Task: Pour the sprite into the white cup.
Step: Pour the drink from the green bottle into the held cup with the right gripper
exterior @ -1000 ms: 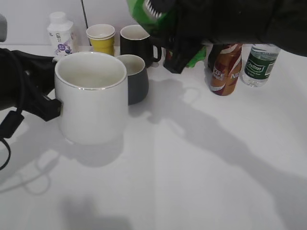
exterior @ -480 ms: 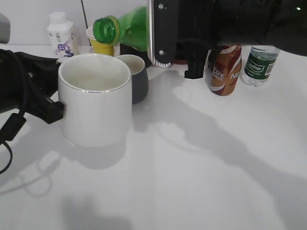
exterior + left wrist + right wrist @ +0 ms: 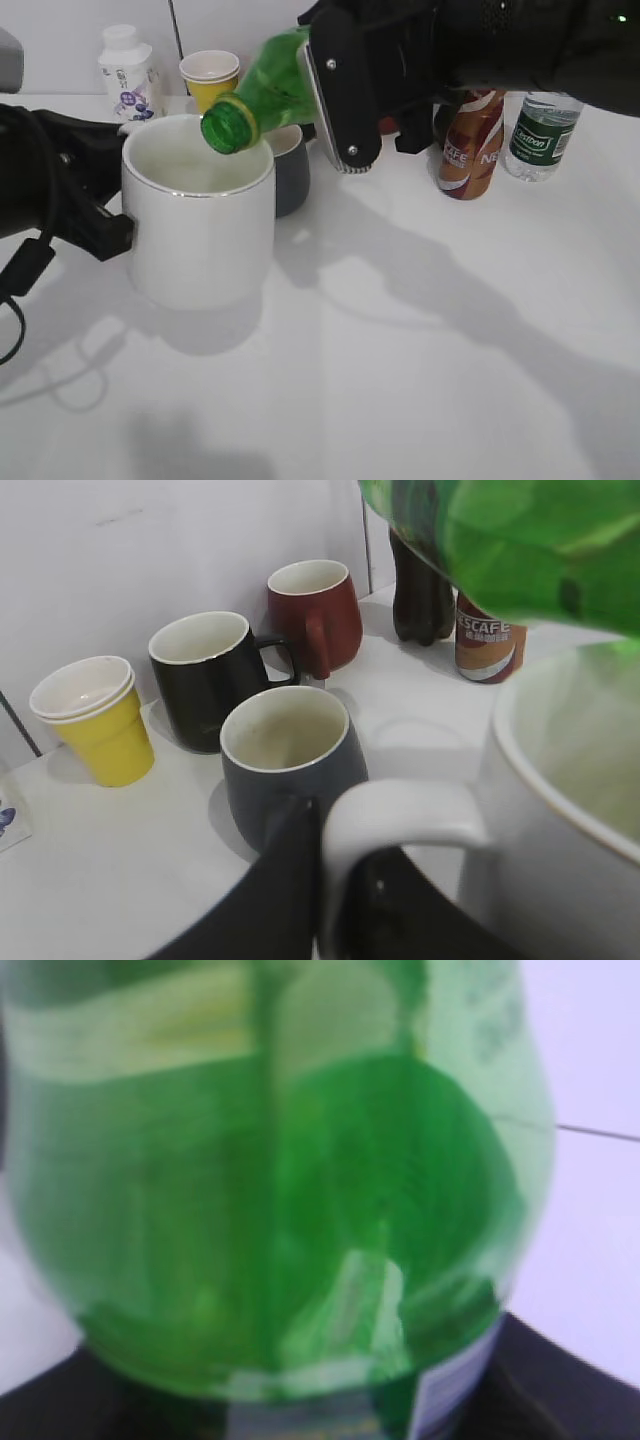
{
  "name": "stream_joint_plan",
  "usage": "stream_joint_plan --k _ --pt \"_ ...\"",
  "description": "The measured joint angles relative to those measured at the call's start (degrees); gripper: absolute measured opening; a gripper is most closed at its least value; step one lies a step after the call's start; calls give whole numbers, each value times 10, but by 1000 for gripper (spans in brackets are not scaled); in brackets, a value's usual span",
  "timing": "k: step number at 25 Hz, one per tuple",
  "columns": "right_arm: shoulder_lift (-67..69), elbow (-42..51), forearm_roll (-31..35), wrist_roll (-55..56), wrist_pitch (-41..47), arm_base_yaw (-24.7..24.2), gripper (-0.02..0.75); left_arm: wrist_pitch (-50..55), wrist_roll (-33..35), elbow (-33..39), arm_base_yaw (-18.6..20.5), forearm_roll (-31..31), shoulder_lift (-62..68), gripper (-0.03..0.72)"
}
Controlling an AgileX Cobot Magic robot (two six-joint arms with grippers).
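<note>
The right gripper (image 3: 335,95) is clamped around the body of the sprite (image 3: 270,85), which is tipped steeply so that its green neck (image 3: 226,128) hangs just above the far-right rim of the white cup (image 3: 198,225). The left gripper (image 3: 330,895) is closed on the handle of the white cup, holding it up above the tabletop (image 3: 420,330). The main risk looks like the mouth sitting at the rim and not over the middle: a stream from here could strike the thin dark edge and run down the outside, or fall toward the grey mug (image 3: 290,165), which stands on the table behind, well clear of the raised white cup. The cap is off, so the drink can flow. A further tilt could knock the neck against the rim and shove the cup in the left gripper's hold. Behind are the black mug (image 3: 205,675), the yellow paper cup (image 3: 210,78) and the Nescafé can (image 3: 468,140), so room is tight at the back, while the near tabletop is open.
</note>
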Motion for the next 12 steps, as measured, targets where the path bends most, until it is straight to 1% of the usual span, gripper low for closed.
stream_joint_plan --k 12 --pt "0 0 -1 -42 -6 0 410 4 1 0 0 3 2 43"
